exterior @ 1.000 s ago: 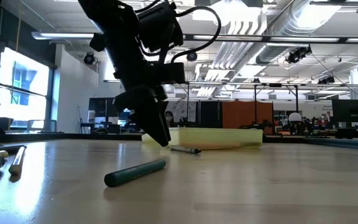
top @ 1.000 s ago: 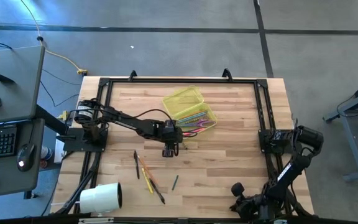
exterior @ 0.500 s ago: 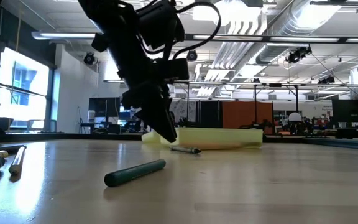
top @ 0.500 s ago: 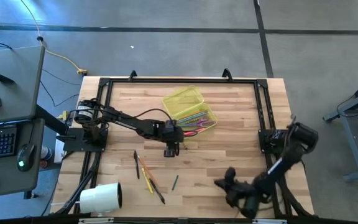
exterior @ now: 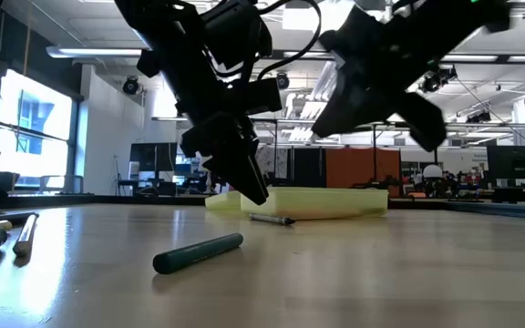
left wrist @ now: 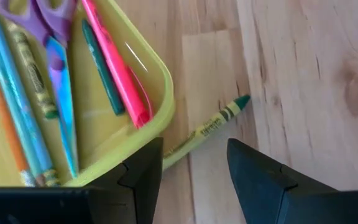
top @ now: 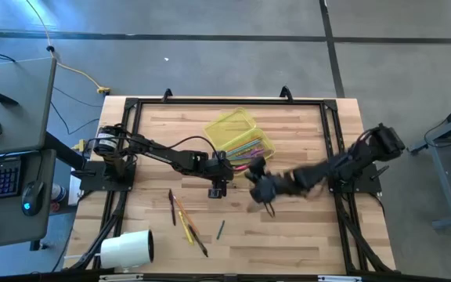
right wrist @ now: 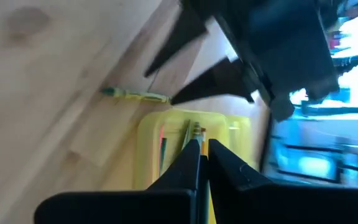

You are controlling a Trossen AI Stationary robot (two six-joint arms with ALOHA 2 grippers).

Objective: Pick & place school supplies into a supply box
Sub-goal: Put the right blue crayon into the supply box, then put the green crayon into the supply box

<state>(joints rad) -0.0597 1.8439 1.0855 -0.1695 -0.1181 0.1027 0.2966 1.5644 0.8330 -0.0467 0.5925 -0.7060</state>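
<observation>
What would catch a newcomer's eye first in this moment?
Two dark arms meet at mid-table beside the open yellow-green supply box, which holds pens and purple-handled scissors. The left gripper hangs open over a green-tipped yellow crayon lying just outside the box's edge, while the right gripper, shut, reaches in from the other side. More pencils lie scattered near the table's front edge.

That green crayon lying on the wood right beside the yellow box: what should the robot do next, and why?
Probably open the right end effector, lower it onto the green crayon and close. Its fingers are shut with the crayon lying near them on the table, just outside the supply box. The left end effector hovers open nearby.
</observation>
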